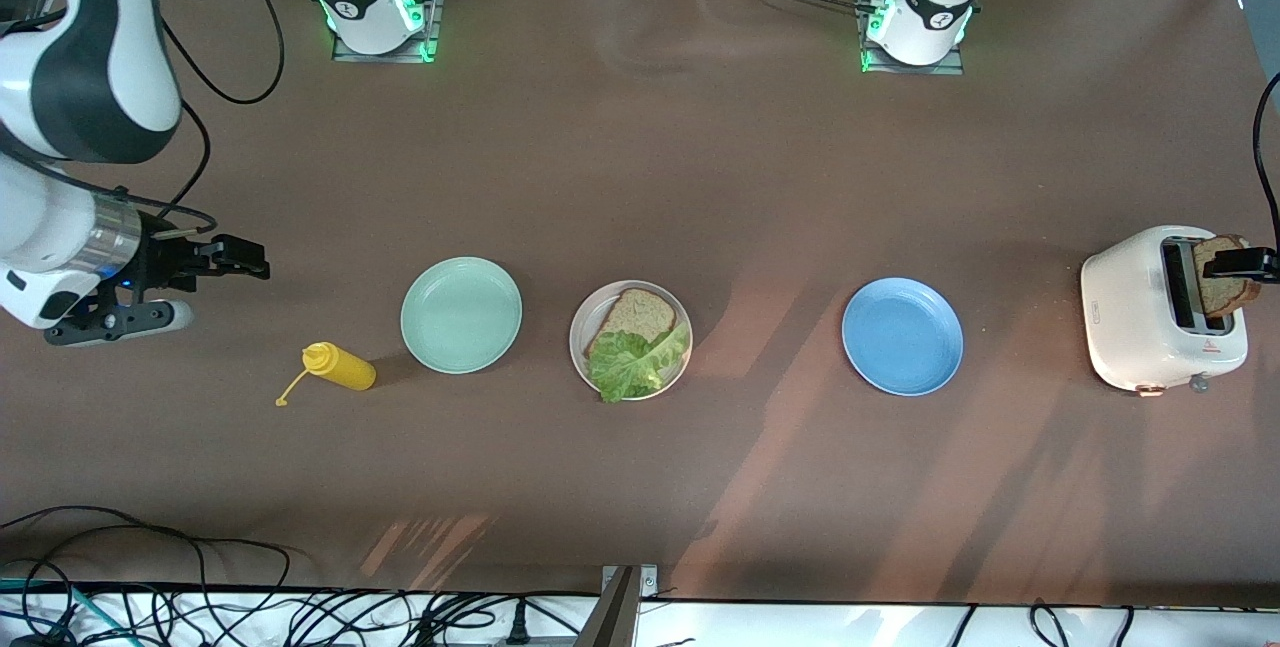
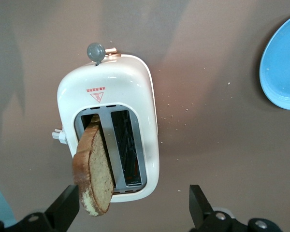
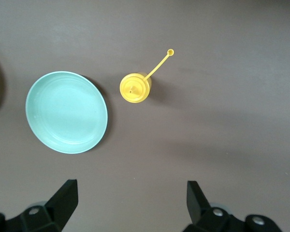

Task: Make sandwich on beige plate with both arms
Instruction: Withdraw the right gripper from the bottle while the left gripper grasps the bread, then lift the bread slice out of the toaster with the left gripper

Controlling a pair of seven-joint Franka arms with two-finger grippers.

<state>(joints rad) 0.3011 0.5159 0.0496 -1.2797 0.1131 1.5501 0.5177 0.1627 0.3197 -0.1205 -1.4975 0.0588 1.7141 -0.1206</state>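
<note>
The whole desk (image 1: 640, 177) is seen from high up by the front camera, which faces the two arm bases along its upper edge. The toaster (image 2: 108, 128) is looked straight down on by the left wrist camera, from close above the left hand (image 2: 135, 210); the same toaster (image 1: 1165, 312) and blue plate (image 1: 902, 336) are shared with the front view. The green plate (image 3: 66, 112) and yellow bottle (image 3: 135, 88) are viewed from above the right hand (image 3: 130, 205), and both also appear in the front view.

Red warning triangle on toaster (image 2: 108, 130)
</note>
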